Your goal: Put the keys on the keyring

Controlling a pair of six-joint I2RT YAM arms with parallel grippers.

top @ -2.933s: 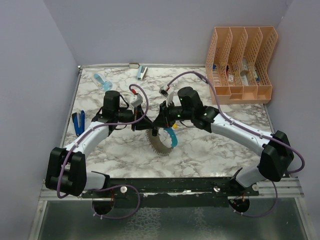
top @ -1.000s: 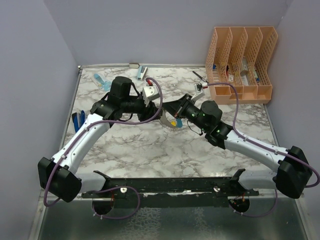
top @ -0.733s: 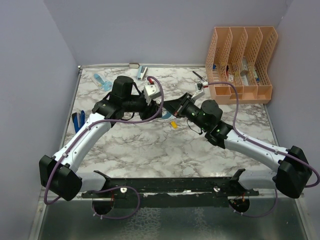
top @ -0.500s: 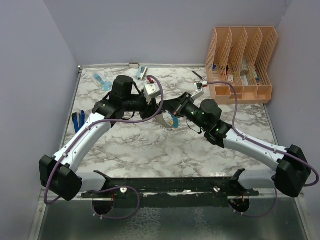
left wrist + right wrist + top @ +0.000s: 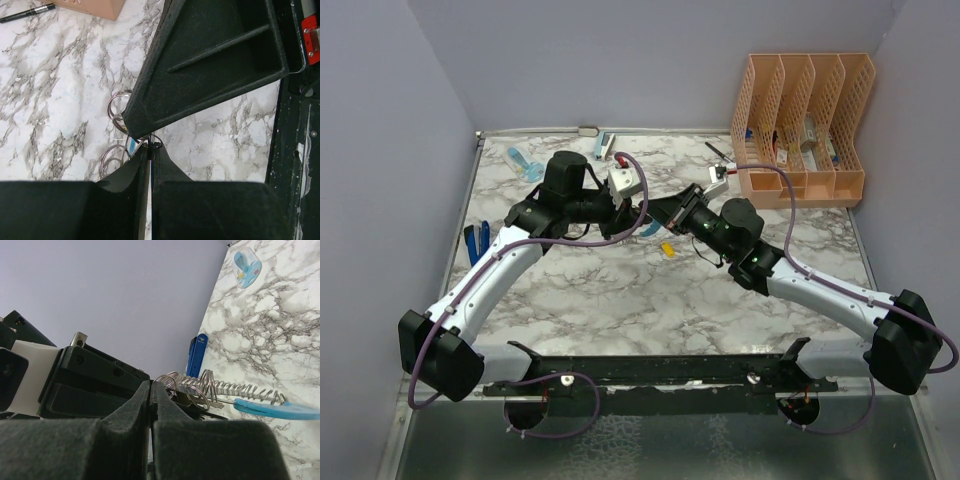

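Above the far half of the tabletop (image 5: 620, 300) the two arms meet tip to tip, and the keyring (image 5: 650, 230) hangs between them, lifted off the marble. The right fingers (image 5: 117, 427) are pressed together on the keyring's bunched wire loops. In the right wrist view the ribbed gray coil runs out to the right of the tips, and its light-blue section trails away at the lower right.

The left fingers (image 5: 122, 187) are pressed together as well, their tips right against the underside of the right arm's finger. Wire loops show just beside them, and a sliver of blue sits at the tips. They seem to nip one thin loop of the keyring, though the view is too tight to be sure.

The yellow key (image 5: 667, 249) lies loose on the tabletop, just nearer the arm bases than the meeting tips and apart from the keyring.

A peach organizer (image 5: 800, 110) stands at the far right corner, with a black pen (image 5: 717, 150) on the marble just to its left. A blue-handled tool (image 5: 477, 243) lies near the left edge, well apart from both arms, and a small light-blue item (image 5: 520, 160) rests near the far left corner.
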